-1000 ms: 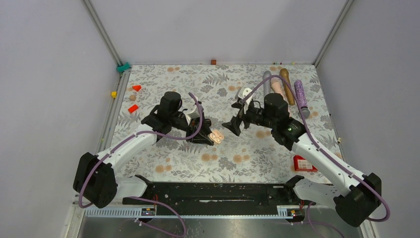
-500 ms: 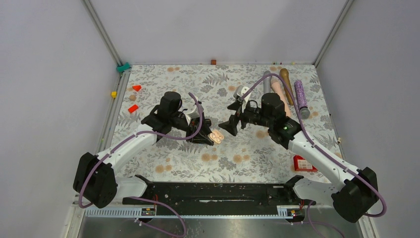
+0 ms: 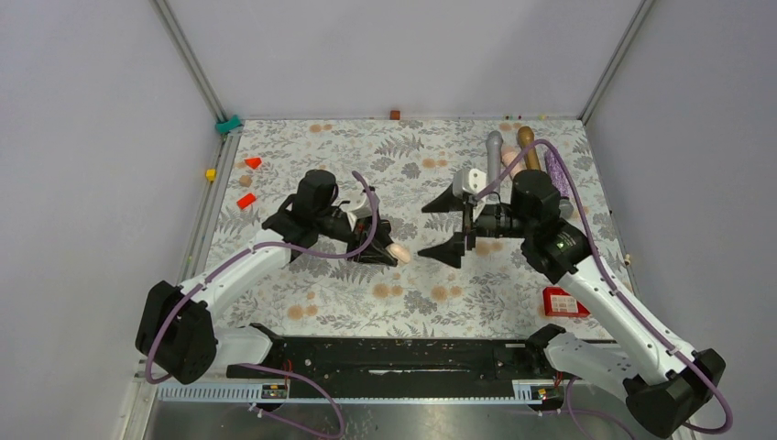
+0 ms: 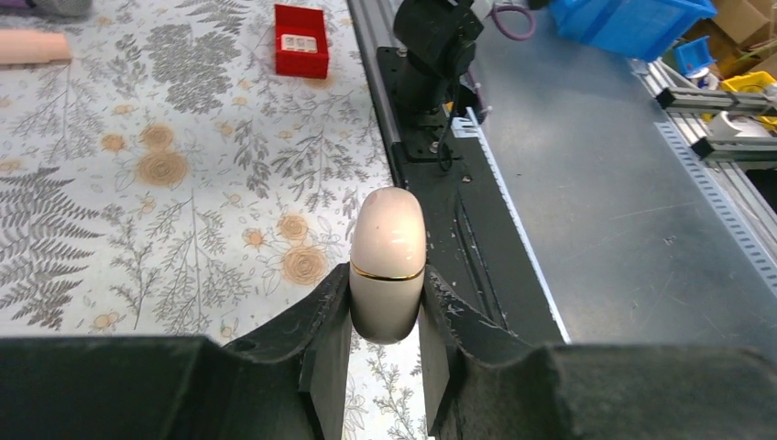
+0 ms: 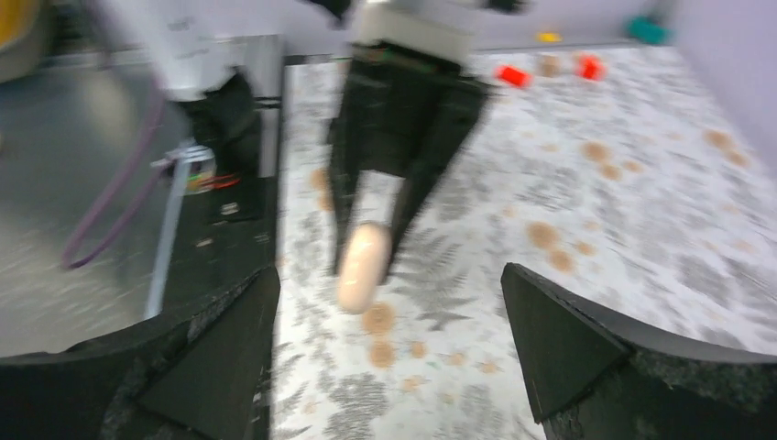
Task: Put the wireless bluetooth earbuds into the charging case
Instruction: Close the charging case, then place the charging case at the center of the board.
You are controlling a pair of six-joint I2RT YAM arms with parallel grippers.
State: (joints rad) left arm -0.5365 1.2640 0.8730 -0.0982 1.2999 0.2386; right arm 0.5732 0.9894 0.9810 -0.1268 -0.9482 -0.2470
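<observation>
Clutter rims a fern-print counter (image 3: 476, 293).
Two red blocks (image 3: 253, 162) and a yellow cube (image 3: 211, 174) lie at the left edge; a grey rod (image 3: 495, 147), brown rod (image 3: 526, 136) and purple rod (image 3: 557, 174) lie together far right; a red box (image 3: 563, 302) sits near right.

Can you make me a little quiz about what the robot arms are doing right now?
1. True or false: the right tool is shut.
2. What does the left tool grip? A) the charging case B) a spoon C) a banana
3. Fill in: seen from the left wrist, the case's lid looks ____ (open or closed).

Key: 1 false, its jaws stand wide apart. 2 A. 3 closed.
</observation>
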